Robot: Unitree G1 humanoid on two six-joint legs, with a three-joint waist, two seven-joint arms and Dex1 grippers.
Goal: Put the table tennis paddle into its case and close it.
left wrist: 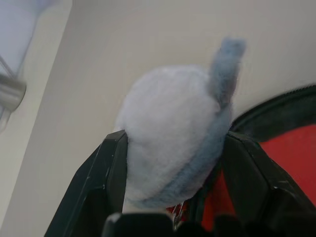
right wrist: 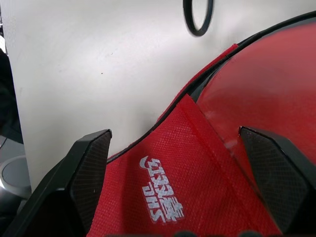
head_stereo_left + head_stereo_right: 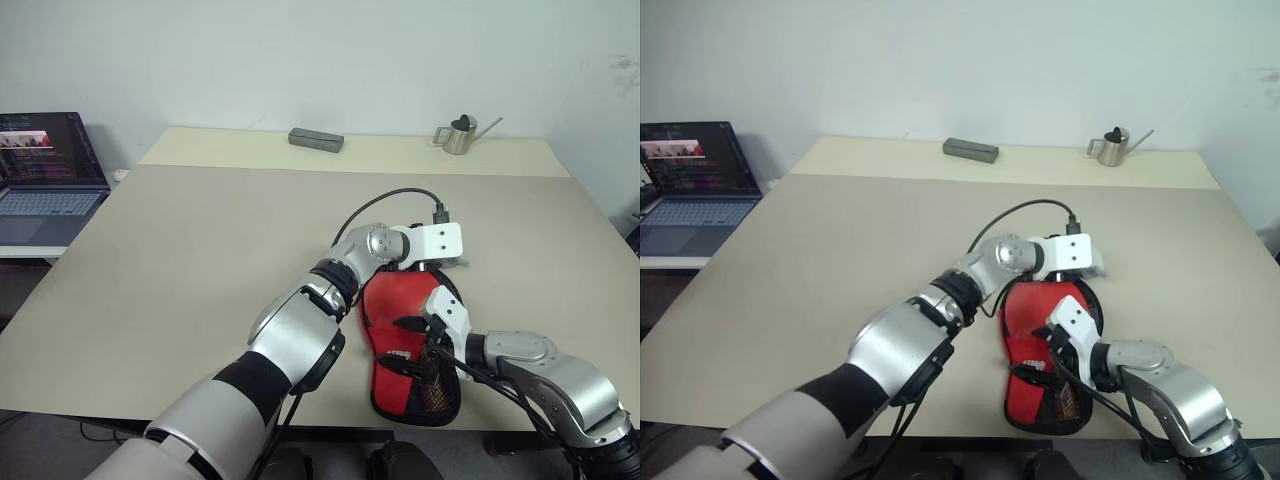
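Note:
The case lies near the table's front edge, red side up, with its black mesh end toward me. My left gripper has reached across to the case's far end. In the left wrist view its fingers stand apart with a fluffy white-and-grey puff filling the gap between them. My right gripper is open and straddles the red fabric with the white logo. A glossy red surface shows under the clear window. I cannot tell whether that is the paddle.
A laptop stands off the table's left side. A grey box and a small metal watering can stand along the far edge. A black cable arcs over my left wrist.

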